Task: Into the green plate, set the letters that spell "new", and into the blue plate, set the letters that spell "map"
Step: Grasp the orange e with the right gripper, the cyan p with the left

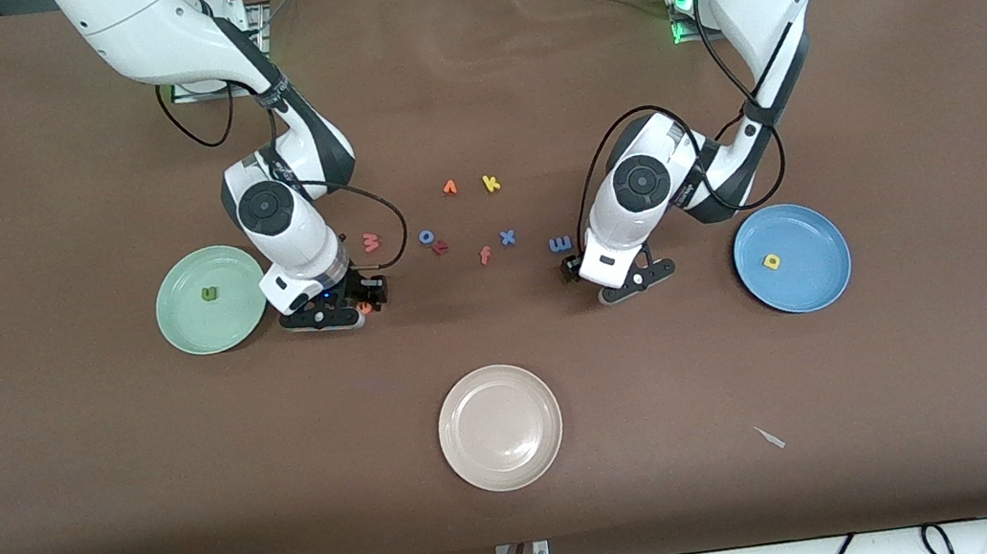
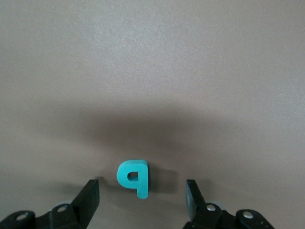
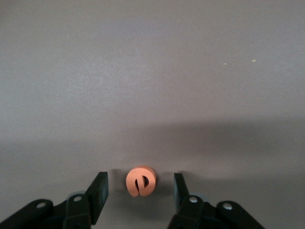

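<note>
the green plate (image 1: 211,300) sits toward the right arm's end of the table, pale mint with a raised rim, and the olive n (image 1: 209,294) lies in it near the middle. the blue plate (image 1: 792,257) is toward the left arm's end, same size, with the yellow a (image 1: 772,261) on its floor. a cream plate (image 1: 500,427) lies between them, nearer the front camera.

the right gripper (image 1: 360,307) is down at the table at about 3 o'clock from the green plate. its jaws stand apart on either side of the orange e (image 3: 141,181), a small gap showing each side, not yet pinching it. the e lies on the brown table (image 1: 95,468).

the left gripper (image 1: 572,270) is low at about 9 o'clock from the blue plate. its fingers (image 2: 89,198) straddle the teal p (image 2: 134,177) with clear space on both sides, so nothing is gripped.

the pinkish w (image 1: 371,241) lies just beside the right arm's wrist, at about 12 o'clock from the e. the blue m (image 1: 559,244) lies on the table close by the left gripper, at about 10 o'clock from it.

the loose cluster mid-table holds an orange v (image 1: 449,187), yellow k (image 1: 491,184), blue o (image 1: 427,236), a red letter (image 1: 440,247), orange f (image 1: 485,255) and blue x (image 1: 507,237).

there is lettering on the left arm's upper link, too small to read surely.
</note>
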Robot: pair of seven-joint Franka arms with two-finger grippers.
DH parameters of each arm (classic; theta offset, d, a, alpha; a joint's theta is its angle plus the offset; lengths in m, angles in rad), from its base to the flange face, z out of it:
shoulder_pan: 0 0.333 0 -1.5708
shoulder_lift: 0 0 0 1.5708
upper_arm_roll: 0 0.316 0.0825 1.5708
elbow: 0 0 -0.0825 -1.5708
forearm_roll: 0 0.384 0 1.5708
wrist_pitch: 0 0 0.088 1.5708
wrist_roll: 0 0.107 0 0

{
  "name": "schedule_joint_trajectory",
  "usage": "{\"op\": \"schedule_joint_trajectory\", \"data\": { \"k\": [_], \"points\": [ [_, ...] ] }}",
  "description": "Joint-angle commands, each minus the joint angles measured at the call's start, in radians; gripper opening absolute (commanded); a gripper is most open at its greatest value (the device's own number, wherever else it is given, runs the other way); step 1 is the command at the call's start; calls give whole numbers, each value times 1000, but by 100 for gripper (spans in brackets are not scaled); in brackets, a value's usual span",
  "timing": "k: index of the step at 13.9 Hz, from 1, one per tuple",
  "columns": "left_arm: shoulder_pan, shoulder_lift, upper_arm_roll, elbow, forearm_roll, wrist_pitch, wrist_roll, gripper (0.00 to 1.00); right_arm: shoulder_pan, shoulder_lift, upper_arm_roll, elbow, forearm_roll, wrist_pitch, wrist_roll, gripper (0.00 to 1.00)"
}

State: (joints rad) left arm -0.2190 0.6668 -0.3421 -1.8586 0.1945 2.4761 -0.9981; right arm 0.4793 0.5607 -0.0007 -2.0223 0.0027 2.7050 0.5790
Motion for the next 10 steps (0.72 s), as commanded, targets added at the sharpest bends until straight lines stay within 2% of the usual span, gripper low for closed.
{"op": "schedule_joint_trajectory", "data": {
  "k": [1, 5, 8, 10],
  "points": [
    [-14, 2, 15, 10, 54, -6, -19, 76, 33, 31, -21, 22, -4, 27, 34, 64],
    [-14, 4, 17, 10, 74, -11, -19, 61, 90, 42, -79, 22, -9, 45, 42, 61],
    [-16, 4, 18, 7, 74, -11, -19, 50, 90, 39, -81, 17, -10, 44, 44, 49],
    [-17, 4, 17, 4, 97, -12, -19, 43, 91, 35, -81, 11, -12, 42, 42, 34]
  ]
}}
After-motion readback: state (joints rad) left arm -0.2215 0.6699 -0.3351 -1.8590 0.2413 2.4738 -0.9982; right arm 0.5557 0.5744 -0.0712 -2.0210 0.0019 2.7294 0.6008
